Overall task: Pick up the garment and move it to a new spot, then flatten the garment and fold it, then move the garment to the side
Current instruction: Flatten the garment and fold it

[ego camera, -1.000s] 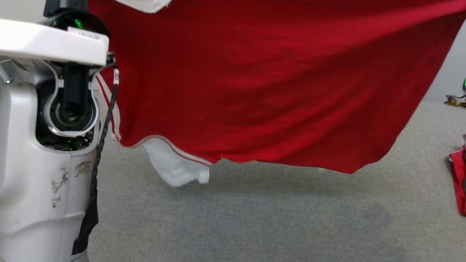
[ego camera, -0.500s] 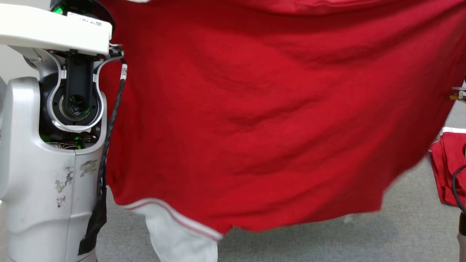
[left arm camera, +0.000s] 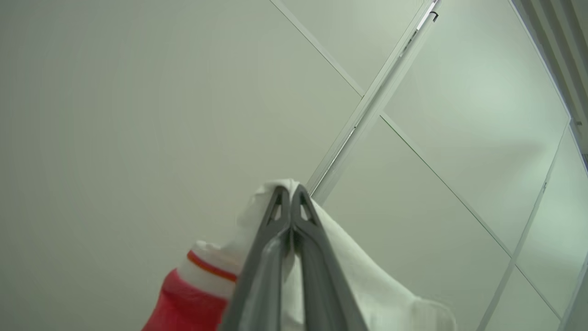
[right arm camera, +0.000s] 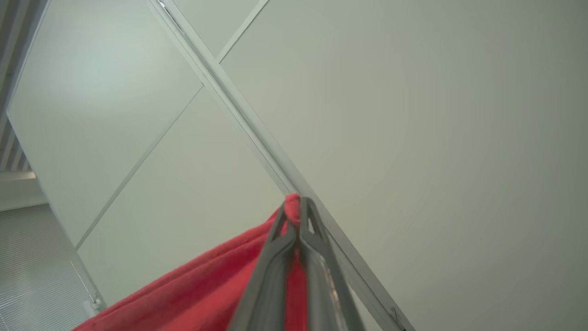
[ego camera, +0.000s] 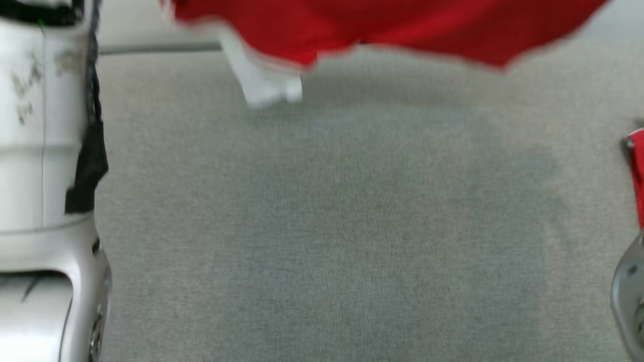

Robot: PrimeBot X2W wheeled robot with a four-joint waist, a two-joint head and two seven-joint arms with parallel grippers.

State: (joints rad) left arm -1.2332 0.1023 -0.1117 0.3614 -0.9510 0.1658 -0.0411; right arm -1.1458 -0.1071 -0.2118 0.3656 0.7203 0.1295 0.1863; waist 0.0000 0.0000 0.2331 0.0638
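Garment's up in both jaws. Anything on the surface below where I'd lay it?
Nothing visible does. The grey surface below the hanging garment looks bare, though the head view is blurred; some red cloth sits at the right edge, off to the side.

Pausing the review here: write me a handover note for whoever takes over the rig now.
Left gripper: shut on white cloth of the garment.
Right gripper: shut on its red cloth.
Garment: held aloft between them; its white sleeve hangs above the grey surface.
Done: pickup.
Left: lay it at the new spot, flatten, fold, move aside.
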